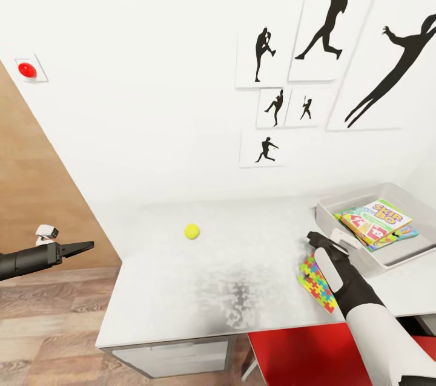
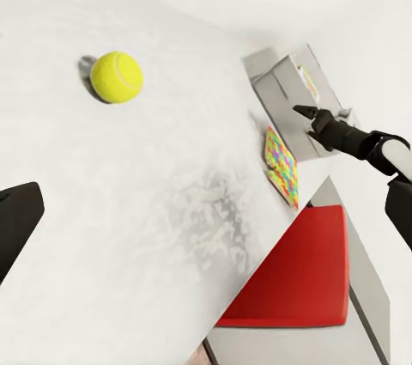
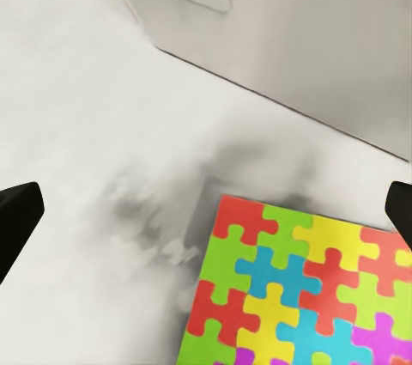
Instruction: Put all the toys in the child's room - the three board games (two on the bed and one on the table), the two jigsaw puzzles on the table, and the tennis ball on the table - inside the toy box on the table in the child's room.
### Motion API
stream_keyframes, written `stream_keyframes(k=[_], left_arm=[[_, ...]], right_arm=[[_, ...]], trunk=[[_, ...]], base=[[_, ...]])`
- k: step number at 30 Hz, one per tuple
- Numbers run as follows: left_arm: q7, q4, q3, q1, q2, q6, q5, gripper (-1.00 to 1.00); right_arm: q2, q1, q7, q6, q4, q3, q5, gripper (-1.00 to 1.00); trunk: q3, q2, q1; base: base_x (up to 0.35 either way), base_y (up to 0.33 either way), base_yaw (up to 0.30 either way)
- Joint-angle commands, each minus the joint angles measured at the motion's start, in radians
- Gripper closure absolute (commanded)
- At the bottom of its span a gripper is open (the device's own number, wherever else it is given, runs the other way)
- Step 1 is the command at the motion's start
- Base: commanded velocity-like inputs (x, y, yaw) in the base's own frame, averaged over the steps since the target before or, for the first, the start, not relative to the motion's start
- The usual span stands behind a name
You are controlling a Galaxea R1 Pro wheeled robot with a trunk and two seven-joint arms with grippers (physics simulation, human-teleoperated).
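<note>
Working left to right, I have my left claw (image 1: 85, 246) hanging off the counter's (image 1: 181, 289) left end over the wood floor; head view shows its fingers close together, nothing in them, though whether they are fully closed I cannot tell. On the counter sits the ball (image 1: 192, 230), well apart from both claws. Further right lies a puzzle (image 1: 317, 282), flat, near the front edge, with my right claw (image 1: 315, 239) just above its far corner; the wrist view shows its jaws spread wide and empty. Beyond is the box (image 1: 339, 235), already carrying the SKIP-BO game (image 1: 383, 218) on other flat toys. I judge the step in hand to be picking up that puzzle. Next I need to bring the claw down, catch an edge of the thin square, and lift it into the box.
</note>
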Motion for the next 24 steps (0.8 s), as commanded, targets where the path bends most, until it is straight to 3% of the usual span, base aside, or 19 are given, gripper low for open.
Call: stream_keyframes(k=[1,24], left_arm=[[-0.004,0.000,0.000,-0.001,0.000,0.011,-0.001,-1.00],[-0.004,0.000,0.000,-0.001,0.000,0.010,-0.001,-1.00]], right_arm=[[-0.001,-0.001,-0.005,0.005,-0.002,0.000,-0.004,-1.00],[-0.004,-0.006,-0.003,-0.004,0.023,-0.002,0.001,-1.00]], trunk=[[-0.003,-0.002,0.001],[-0.020,-0.002,0.001]], base=[[0.000,0.000,0.000],[0.000,0.000,0.000]])
